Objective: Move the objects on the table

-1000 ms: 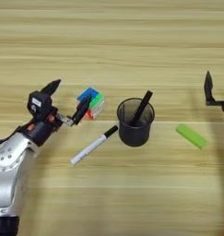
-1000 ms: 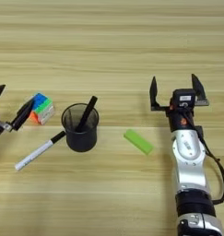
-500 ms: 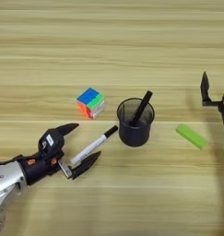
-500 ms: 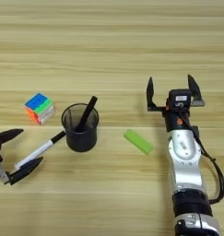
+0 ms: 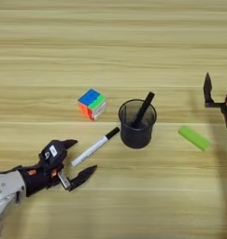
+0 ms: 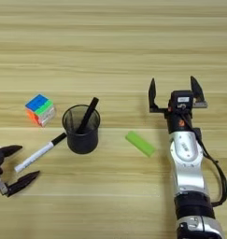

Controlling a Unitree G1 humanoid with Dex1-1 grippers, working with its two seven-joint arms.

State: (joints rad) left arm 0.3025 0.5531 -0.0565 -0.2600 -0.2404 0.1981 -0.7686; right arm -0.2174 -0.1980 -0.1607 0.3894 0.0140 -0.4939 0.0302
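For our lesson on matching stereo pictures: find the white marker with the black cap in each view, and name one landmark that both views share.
Left eye view: the marker lies left of centre, slanting up to the right, its white end near the open left gripper.
Right eye view: the marker lies near the left edge, slanted the same way.
Shared landmark: the black mesh cup, just right of the marker's capped end.

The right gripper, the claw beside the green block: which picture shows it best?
The right eye view: the right gripper shows whole, both black fingers spread open, with its arm below. The left eye view catches only one finger at its right edge.
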